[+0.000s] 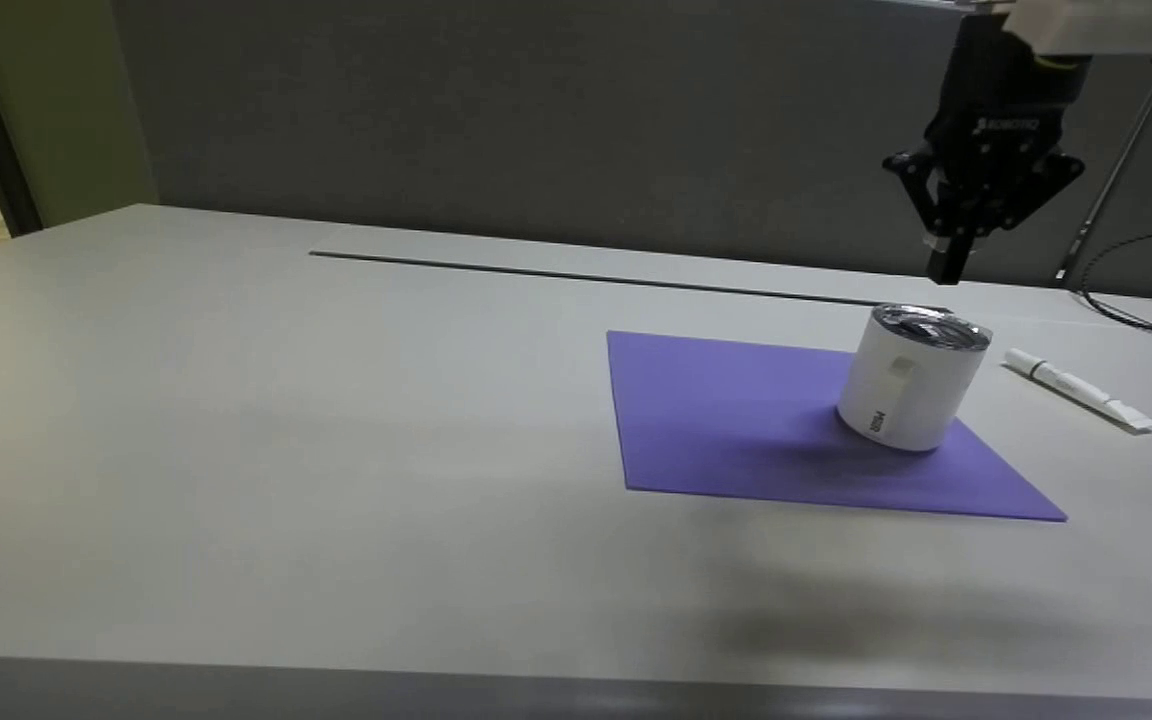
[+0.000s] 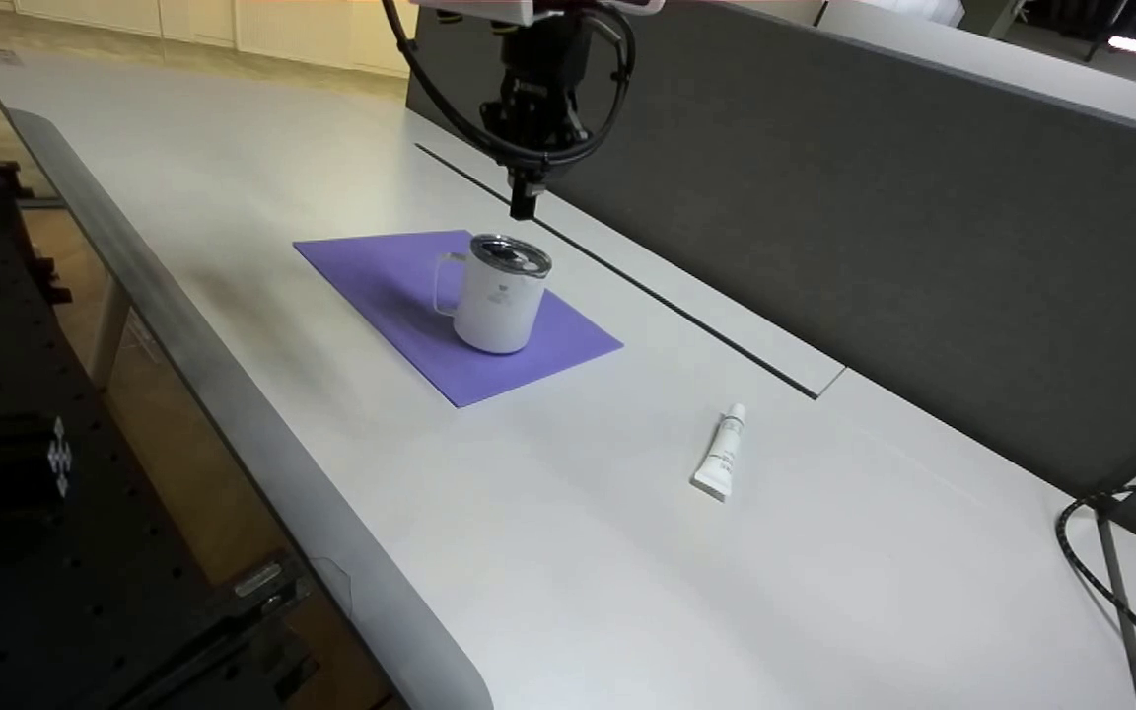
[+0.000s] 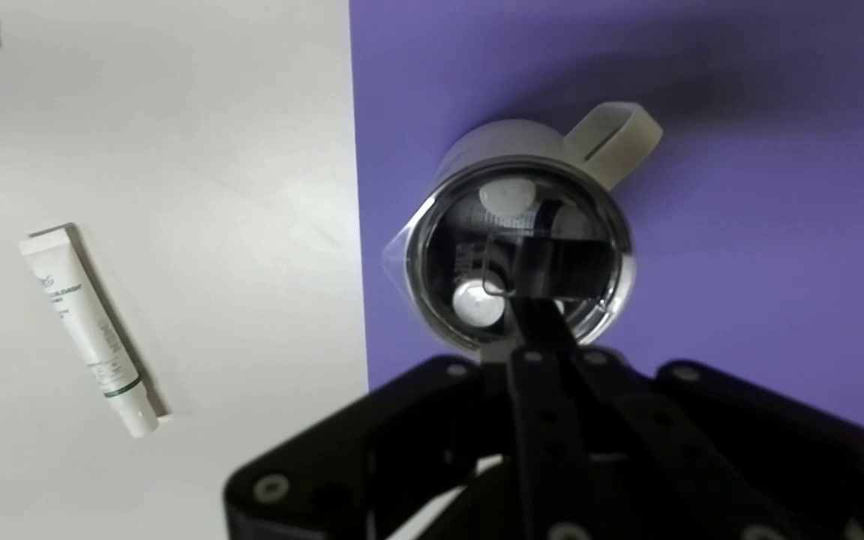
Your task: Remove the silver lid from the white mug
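Observation:
The white mug point(image 1: 906, 400) stands upright on a purple mat, and it also shows in an exterior view point(image 2: 495, 314) and in the wrist view point(image 3: 503, 141). Its handle is visible in the wrist view. The shiny silver lid point(image 1: 926, 328) sits on the mug's rim, and it also shows in an exterior view point(image 2: 509, 254) and in the wrist view point(image 3: 451, 240). My gripper point(image 1: 949, 268) is shut and empty, pointing down above the lid with a gap between. It also shows in an exterior view point(image 2: 523, 205) and in the wrist view point(image 3: 541, 315), where its fingertips hide part of the lid.
The purple mat point(image 1: 716, 400) lies under the mug. A white tube point(image 1: 1076, 390) lies on the table beside the mat, also visible in the wrist view point(image 3: 91, 330). A grey partition point(image 1: 486, 120) runs along the table's back. A black cable point(image 2: 1100, 582) lies at the table's end.

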`<state>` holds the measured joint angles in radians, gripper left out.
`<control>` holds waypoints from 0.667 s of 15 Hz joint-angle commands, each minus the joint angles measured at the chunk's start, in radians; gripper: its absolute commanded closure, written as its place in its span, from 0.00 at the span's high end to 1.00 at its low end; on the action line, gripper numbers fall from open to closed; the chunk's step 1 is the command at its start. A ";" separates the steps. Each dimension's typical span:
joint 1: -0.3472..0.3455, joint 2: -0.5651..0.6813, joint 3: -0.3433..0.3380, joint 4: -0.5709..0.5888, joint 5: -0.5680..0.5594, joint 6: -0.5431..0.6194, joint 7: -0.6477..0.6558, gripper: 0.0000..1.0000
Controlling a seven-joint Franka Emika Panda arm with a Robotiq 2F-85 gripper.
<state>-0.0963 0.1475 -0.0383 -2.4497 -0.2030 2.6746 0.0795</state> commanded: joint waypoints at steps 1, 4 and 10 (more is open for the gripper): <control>0.023 0.035 -0.020 0.026 0.032 -0.001 0.014 0.00; 0.030 0.057 -0.020 0.029 0.060 0.008 0.006 0.00; 0.042 0.095 -0.029 0.038 0.071 0.025 0.011 0.00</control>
<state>-0.0711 0.2164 -0.0507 -2.4378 -0.1415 2.6957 0.0778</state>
